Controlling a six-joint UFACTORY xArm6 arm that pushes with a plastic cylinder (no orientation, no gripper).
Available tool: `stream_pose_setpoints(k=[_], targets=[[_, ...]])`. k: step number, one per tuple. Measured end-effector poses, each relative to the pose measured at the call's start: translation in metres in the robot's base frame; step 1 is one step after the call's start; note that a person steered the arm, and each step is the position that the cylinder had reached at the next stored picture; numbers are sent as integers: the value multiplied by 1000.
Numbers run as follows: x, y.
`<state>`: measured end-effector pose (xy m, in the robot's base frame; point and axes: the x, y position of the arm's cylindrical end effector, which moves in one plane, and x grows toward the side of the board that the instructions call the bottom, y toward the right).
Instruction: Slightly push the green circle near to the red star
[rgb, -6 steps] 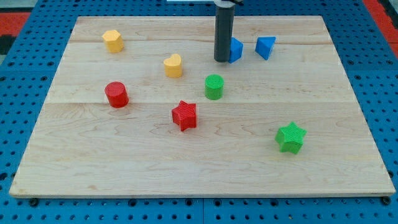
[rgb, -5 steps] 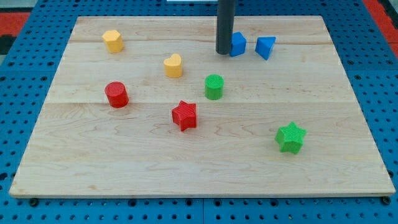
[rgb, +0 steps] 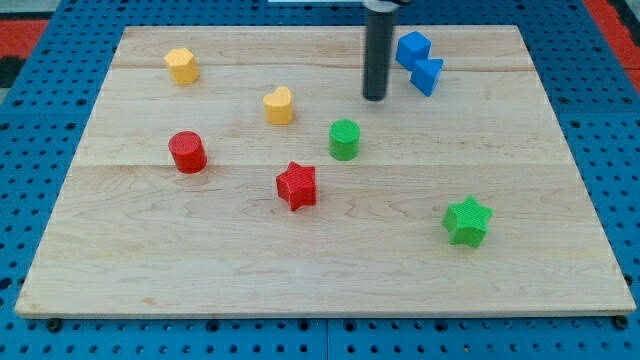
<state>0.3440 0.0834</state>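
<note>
the arm has no hand to open or close; it ends in a dark rod whose tip (rgb: 375, 98) rests on the wooden table (rgb: 560, 200), far of and slightly right of the green circle (rgb: 344, 139), with a small gap between them. the green circle stands near the middle of the table, and the red star (rgb: 296, 185) lies just near and left of it, the two apart. to the right of the rod, at the far edge, a blue cube-like block (rgb: 412, 48) touches a blue triangular block (rgb: 428, 75). a yellow heart-like block (rgb: 279, 104) sits left of the tip, a yellow hexagon-like block (rgb: 181, 65) lies far left, a red cylinder (rgb: 187, 151) left, and a green star (rgb: 467, 220) near right.
</note>
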Motion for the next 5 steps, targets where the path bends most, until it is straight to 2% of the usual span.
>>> stream_pose_setpoints(k=[1, 2, 3, 4, 5], targets=[[60, 8], [40, -1], [29, -40], [33, -75], [63, -69]])
